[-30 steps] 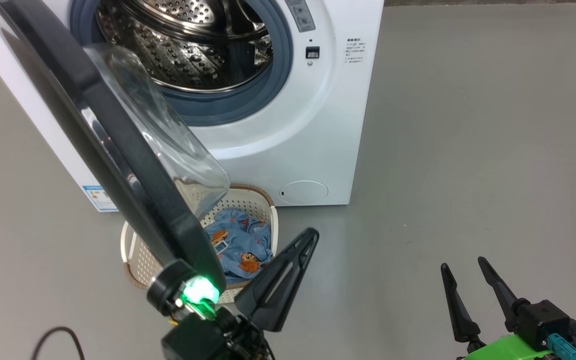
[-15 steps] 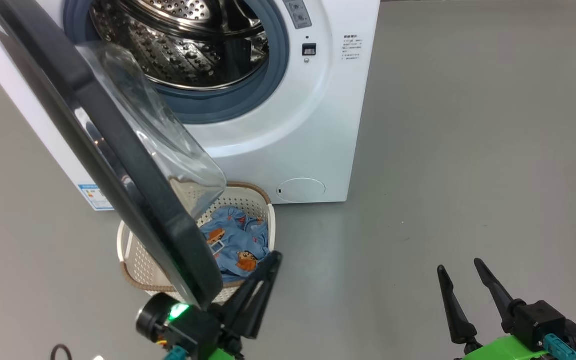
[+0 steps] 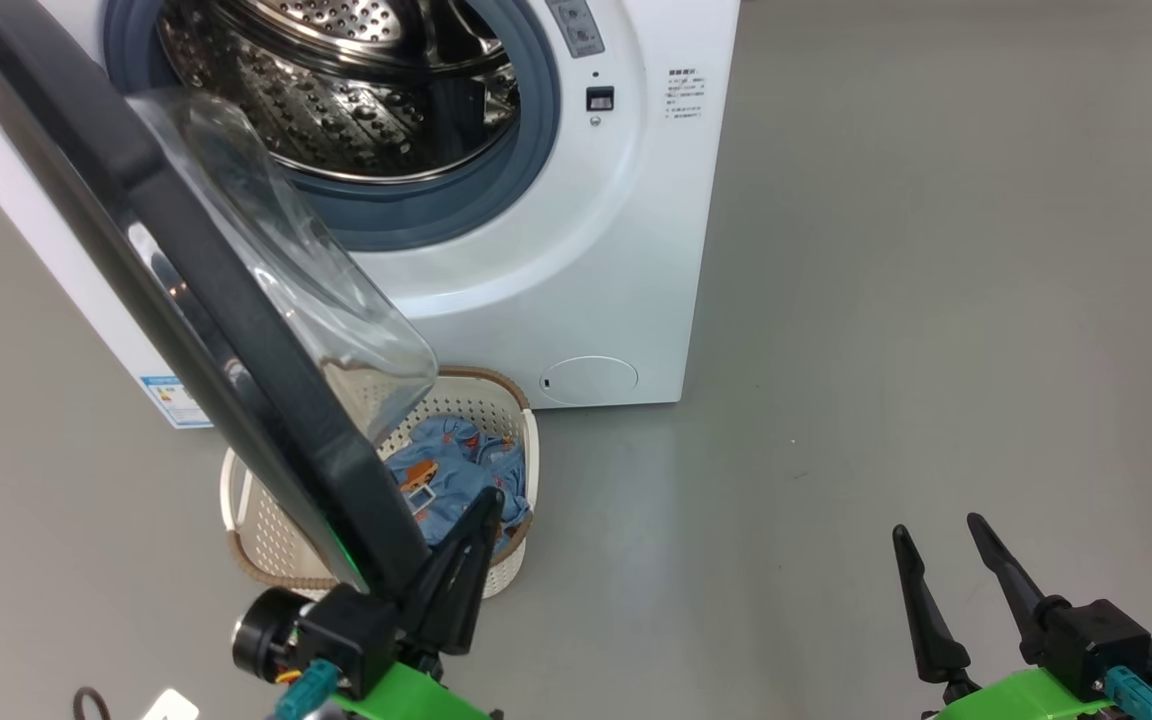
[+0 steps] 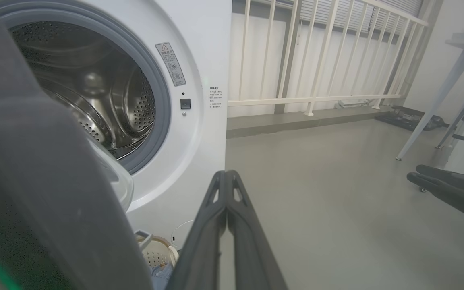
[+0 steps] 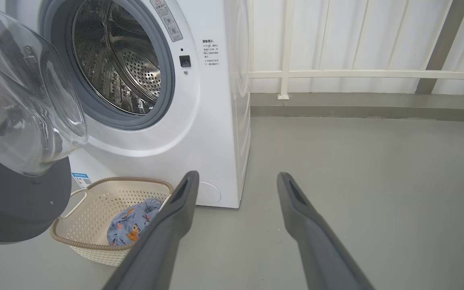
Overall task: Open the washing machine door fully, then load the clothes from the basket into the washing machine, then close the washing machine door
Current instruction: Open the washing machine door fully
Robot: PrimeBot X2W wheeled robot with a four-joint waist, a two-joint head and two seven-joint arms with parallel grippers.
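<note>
My left gripper (image 3: 484, 503), fingers pressed together, sits just right of the glossy black-rimmed round door (image 3: 186, 300); beyond it, light blue printed clothes (image 3: 446, 465) lie in the cream perforated basket (image 3: 266, 530); my right gripper (image 3: 938, 530), spread, hangs well apart.

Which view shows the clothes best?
Right wrist view: the clothes lie nearly unobstructed in the basket. Head view has the door and left fingers overlapping them; left wrist view catches a sliver.

White washing machine (image 3: 576, 250) — door (image 3: 281, 390) open, blue clothes (image 3: 446, 480) in cream basket (image 3: 271, 525)
</note>
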